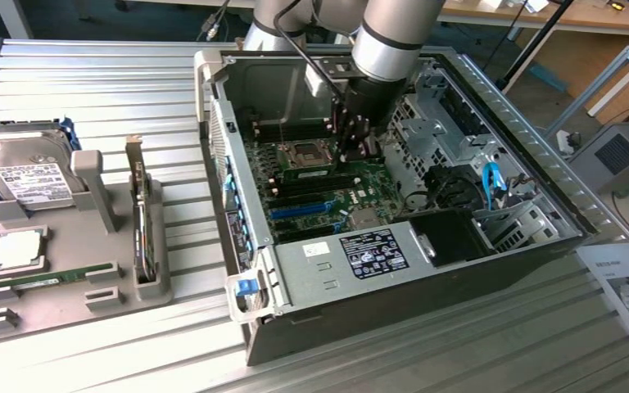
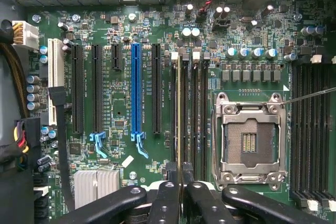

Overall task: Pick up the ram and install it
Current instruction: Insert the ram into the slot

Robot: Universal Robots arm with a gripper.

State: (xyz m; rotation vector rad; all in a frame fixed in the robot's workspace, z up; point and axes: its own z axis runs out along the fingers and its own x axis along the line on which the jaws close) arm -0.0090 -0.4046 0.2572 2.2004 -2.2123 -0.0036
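Note:
Seen edge-on in the wrist view, the ram [image 2: 179, 114] is a thin strip standing along a black memory slot beside the empty CPU socket [image 2: 251, 140]. My gripper [image 2: 179, 184] is shut on one end of it, with a black finger [image 2: 167, 192] on each side. In the exterior view the gripper [image 1: 350, 154] reaches down into the open computer case [image 1: 533, 246], low over the motherboard [image 1: 337, 196] next to the socket. A second ram stick [image 1: 47, 278] stands on edge on the grey tray [image 1: 74, 303] at the exterior view's left.
The tray also holds a hard drive [image 1: 29, 176], a processor [image 1: 17, 250] and an upright expansion card [image 1: 140, 217]. Black slots [image 2: 97, 87] and a blue slot [image 2: 136, 87] run parallel to the ram. More memory slots [image 2: 312, 129] lie beyond the socket. Case walls surround the arm.

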